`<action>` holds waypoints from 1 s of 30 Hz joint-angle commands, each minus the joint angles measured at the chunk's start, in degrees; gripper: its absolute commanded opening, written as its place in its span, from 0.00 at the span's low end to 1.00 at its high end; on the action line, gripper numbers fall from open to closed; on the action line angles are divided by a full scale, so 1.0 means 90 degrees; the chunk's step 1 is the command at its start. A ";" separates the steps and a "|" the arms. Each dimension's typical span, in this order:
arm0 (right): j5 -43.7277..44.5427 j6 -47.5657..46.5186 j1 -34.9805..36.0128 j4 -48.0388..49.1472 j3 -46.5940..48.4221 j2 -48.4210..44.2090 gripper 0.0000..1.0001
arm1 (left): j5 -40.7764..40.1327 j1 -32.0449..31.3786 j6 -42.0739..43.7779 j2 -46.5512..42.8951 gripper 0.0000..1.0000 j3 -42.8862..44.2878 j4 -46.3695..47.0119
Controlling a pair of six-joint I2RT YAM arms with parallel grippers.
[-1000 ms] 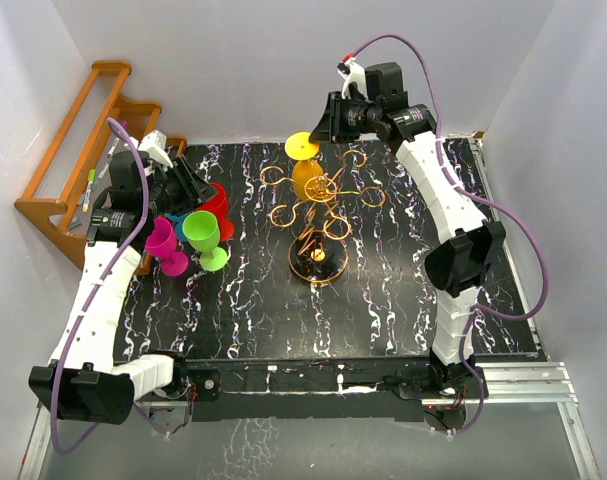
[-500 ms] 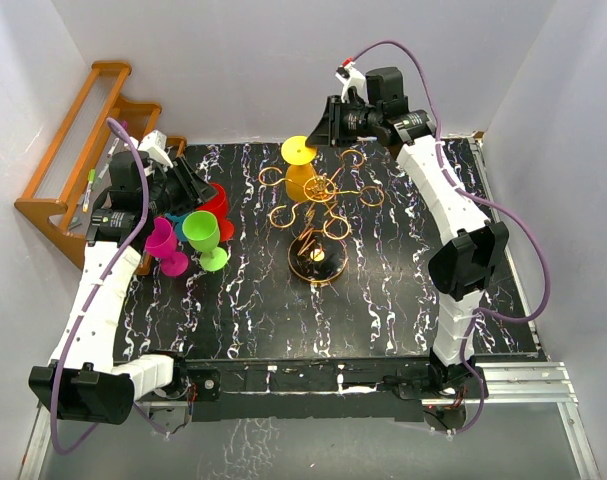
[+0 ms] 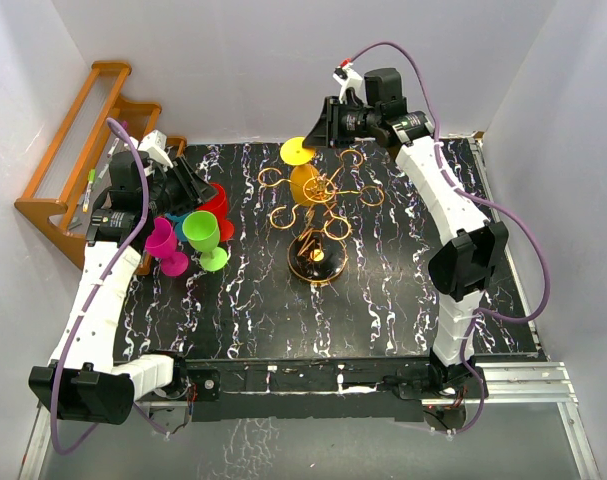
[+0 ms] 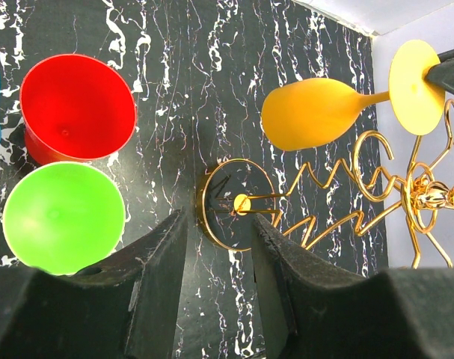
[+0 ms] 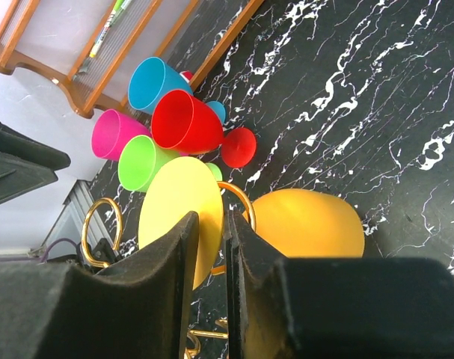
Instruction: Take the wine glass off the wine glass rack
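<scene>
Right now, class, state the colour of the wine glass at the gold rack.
The wine glass is yellow-orange, bowl and foot alike; the left wrist view shows it best.

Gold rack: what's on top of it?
One yellow glass, upside down, foot in the right gripper. The rack's other loops look bare. Whether the stem sits in a loop is covered.

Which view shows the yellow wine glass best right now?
Left wrist: the yellow wine glass shows bowl, stem and foot in full profile. Top external shows it small, among the rack's loops. Right wrist shows foot and bowl, the stem hidden behind its claw fingers.
</scene>
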 commanded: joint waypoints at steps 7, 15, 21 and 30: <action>-0.0245 0.0098 0.0132 0.0376 -0.0007 -0.0431 0.24 | 0.0180 0.0010 -0.0017 -0.0145 0.38 0.0005 0.0051; -0.0156 0.0133 0.0162 0.0383 -0.0005 -0.0432 0.15 | 0.0168 0.0006 0.0002 -0.0163 0.39 0.0050 -0.0001; -0.0022 0.0383 0.0153 0.0752 -0.0274 -0.0635 0.08 | 0.0160 0.0005 -0.0007 -0.0211 0.39 0.0054 -0.0035; -0.0065 0.1277 0.0052 0.1962 -0.1247 -0.1231 0.08 | 0.0119 0.0006 0.0013 -0.0286 0.39 0.0069 -0.0104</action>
